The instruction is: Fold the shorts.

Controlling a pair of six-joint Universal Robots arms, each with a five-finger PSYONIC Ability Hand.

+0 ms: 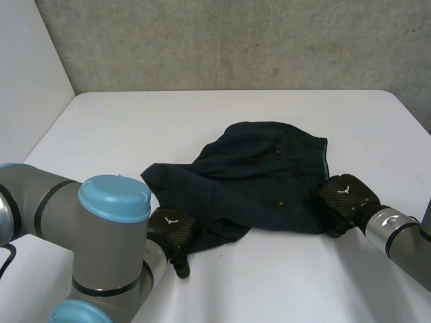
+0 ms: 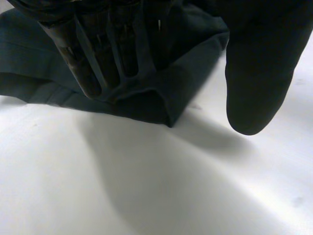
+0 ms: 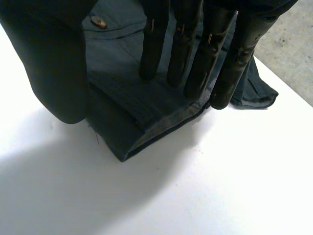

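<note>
I am viewing one pair of dark shorts (image 1: 256, 178) lying rumpled mid-table (image 1: 269, 282). My two hands are open, fingers straight on the cloth: the left hand (image 1: 172, 229) at its near left corner, the right hand (image 1: 343, 198) at its near right corner. I am judging the cloth soft, light and limp, best pinched at corners.

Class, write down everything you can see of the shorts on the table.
The shorts are dark blue-green woven cloth with small brass-coloured buttons. They lie rumpled and partly doubled over on the white table. The left hand presses straight fingers on their near-left edge. The right hand rests straight fingers on their right edge.
</note>
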